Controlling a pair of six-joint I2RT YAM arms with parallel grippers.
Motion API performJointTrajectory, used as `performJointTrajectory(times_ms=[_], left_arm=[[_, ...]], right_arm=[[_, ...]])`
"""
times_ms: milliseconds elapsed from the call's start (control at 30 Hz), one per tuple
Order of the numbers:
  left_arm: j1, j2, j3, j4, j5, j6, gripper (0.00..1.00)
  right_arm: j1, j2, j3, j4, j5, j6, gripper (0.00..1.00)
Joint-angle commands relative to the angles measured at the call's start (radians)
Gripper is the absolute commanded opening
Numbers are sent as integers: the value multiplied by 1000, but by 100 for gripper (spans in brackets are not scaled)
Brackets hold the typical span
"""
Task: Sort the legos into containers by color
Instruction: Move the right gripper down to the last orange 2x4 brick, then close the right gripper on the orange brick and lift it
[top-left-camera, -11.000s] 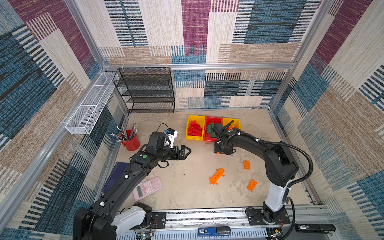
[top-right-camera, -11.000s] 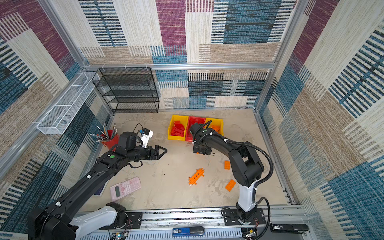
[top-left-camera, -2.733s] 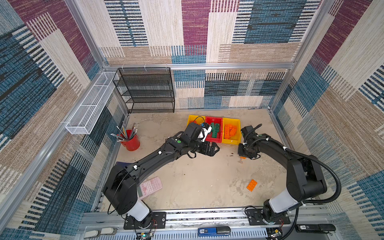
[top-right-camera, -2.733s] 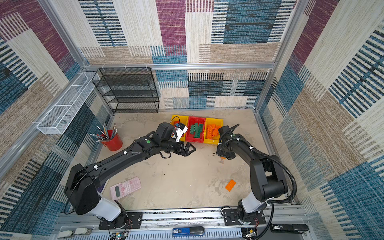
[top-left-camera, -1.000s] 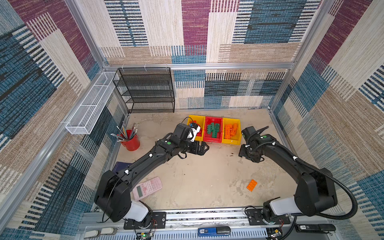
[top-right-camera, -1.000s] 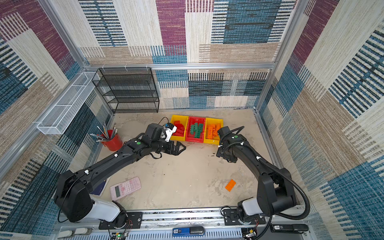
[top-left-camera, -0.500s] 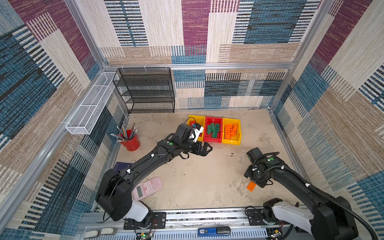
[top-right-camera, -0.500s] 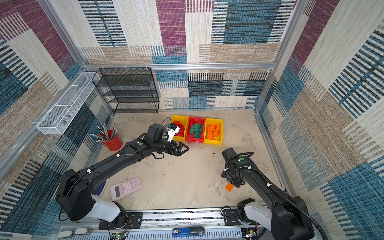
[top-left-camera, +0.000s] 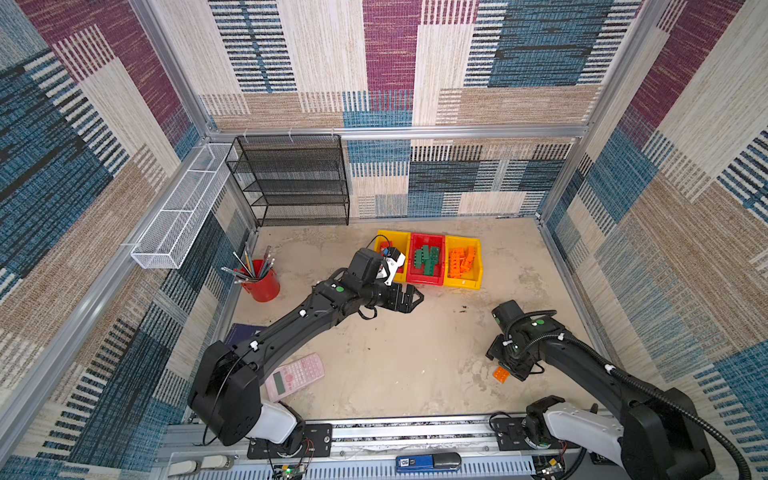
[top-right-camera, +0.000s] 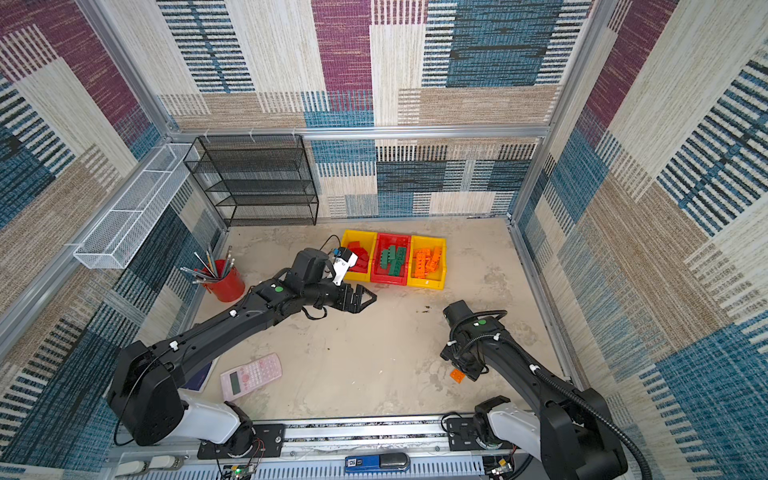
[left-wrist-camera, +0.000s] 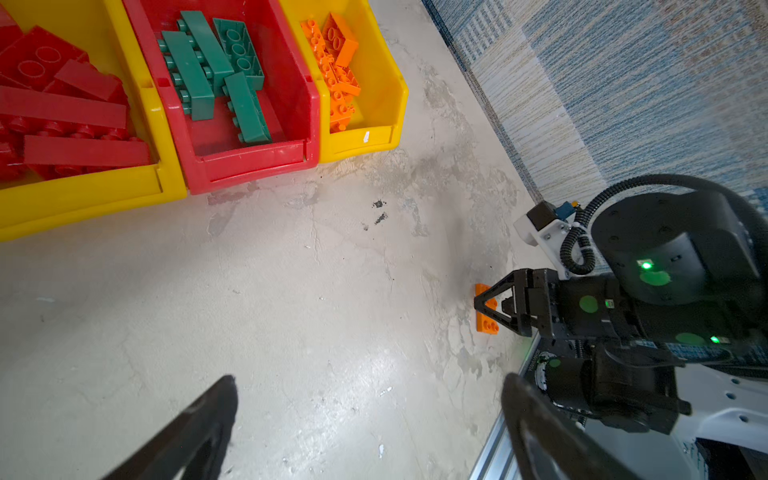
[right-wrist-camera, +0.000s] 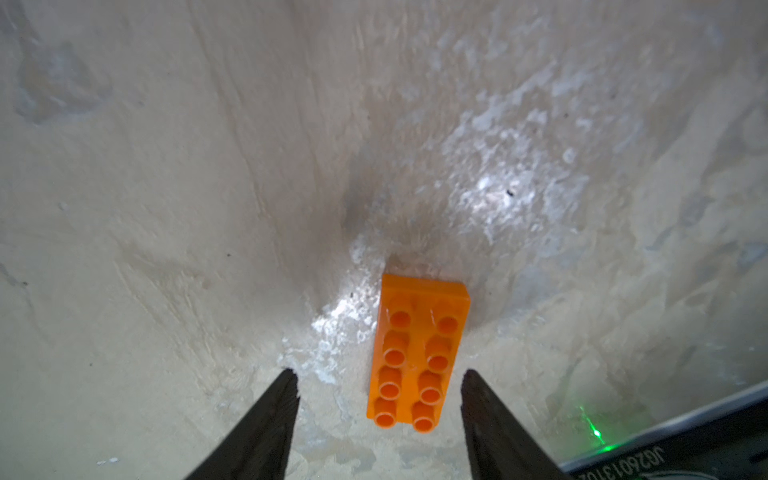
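The right gripper, spread and empty, hangs over the brick on the floor at lower right in both top views; it should centre, drop, and close across the narrow width.

Orange lego studs-up inside gripper, jaws apart, seemingly no contact.
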Motion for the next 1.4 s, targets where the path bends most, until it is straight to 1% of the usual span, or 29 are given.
performJointTrajectory(times_ms=[0,33,167,333,500,567,600,667,700,767,833,1000,1167,1267,1367], left_arm=[[-1,-5,-8,16,3,-1,99],[0,-5,-9,17,1,4,99],[1,1,-11,21,-3,18,99],[10,8,-17,27,-4,32,99],[46,13,-18,9,23,40,99],[65,12,-30,18,37,35,99],[73,11,-35,23,41,34,99],[86,11,-40,25,50,30,99],[91,11,-42,24,51,29,99],[99,12,-45,25,56,29,99],[106,12,-48,23,58,29,99],[120,1,-57,22,56,29,99],[134,-17,-65,15,45,32,99],[144,-28,-67,7,33,37,99],[154,-43,-75,4,20,37,99]], right_arm=[[1,3,-1,16,-2,20,76],[1,2,-1,17,-2,23,77],[1,12,-7,23,2,38,78],[1,65,4,31,11,30,76],[1,103,3,54,-6,26,74],[1,105,-21,96,-32,28,69],[0,107,-36,116,-49,31,65],[1,111,-67,150,-86,44,49],[1,112,-72,153,-90,45,43],[1,109,-68,144,-81,43,39],[1,108,-49,131,-62,36,36],[1,136,26,108,-42,8,34],[1,197,114,122,-26,-36,34],[1,246,204,124,-1,-87,33],[0,316,343,115,41,-164,34]])
